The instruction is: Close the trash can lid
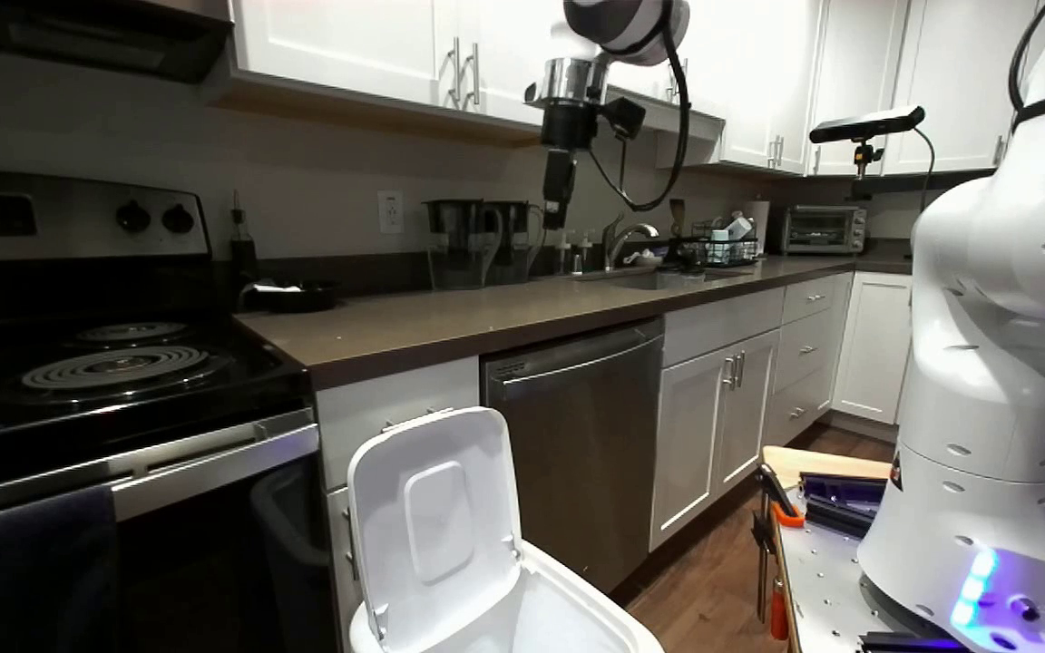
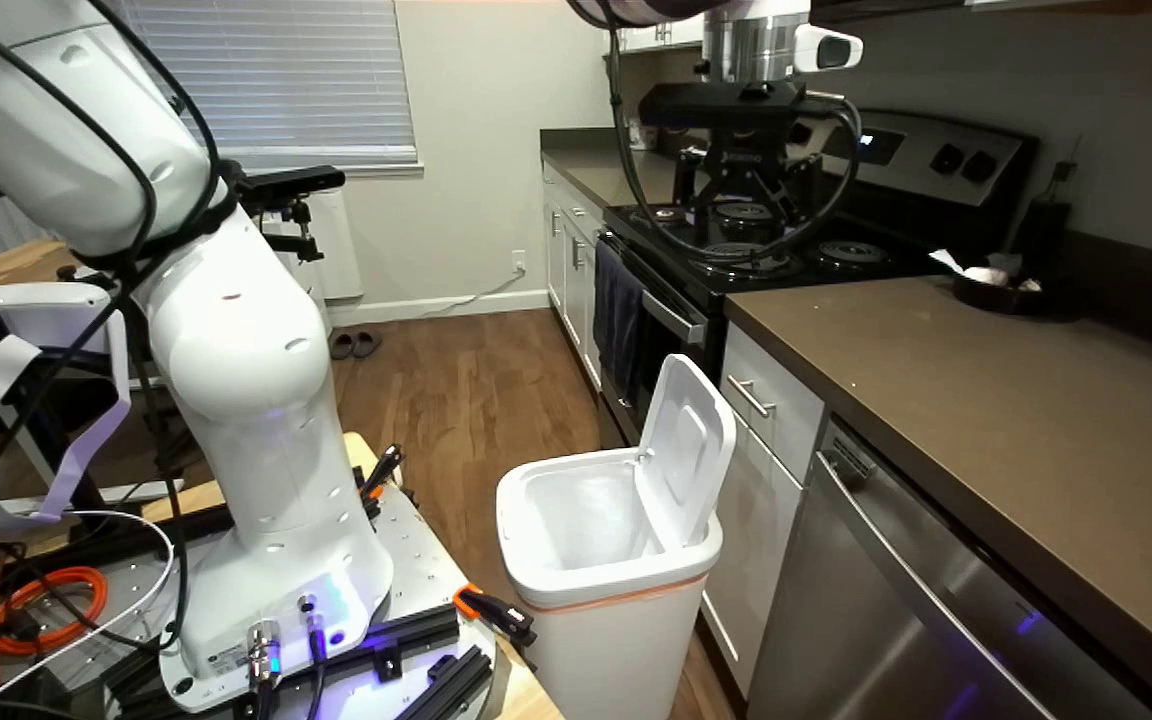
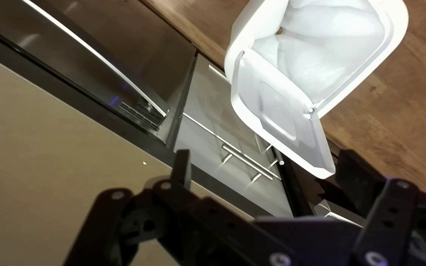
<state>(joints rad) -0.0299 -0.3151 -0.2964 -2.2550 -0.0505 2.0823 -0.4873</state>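
Note:
The white trash can (image 1: 590, 606) stands on the floor in front of the cabinets; it also shows in an exterior view (image 2: 616, 655) and in the wrist view (image 3: 396, 26). Its white lid (image 1: 436, 521) stands up on its hinge, tilted back toward the cabinet fronts; it also shows in an exterior view (image 2: 688, 450) and in the wrist view (image 3: 283, 114). The bin's inside is visible. My gripper (image 3: 267, 168) is open with nothing between its fingers. In both exterior views the gripper (image 1: 557, 204) (image 2: 744, 210) hangs well above the lid, apart from it.
The brown countertop (image 2: 996, 380) edge lies below the gripper's height, beside the bin. A drawer handle (image 2: 751, 396) sticks out behind the lid. The black stove (image 2: 736, 280) and steel dishwasher (image 1: 577, 453) flank that cabinet. Upper cabinets (image 1: 350, 54) hang behind the arm.

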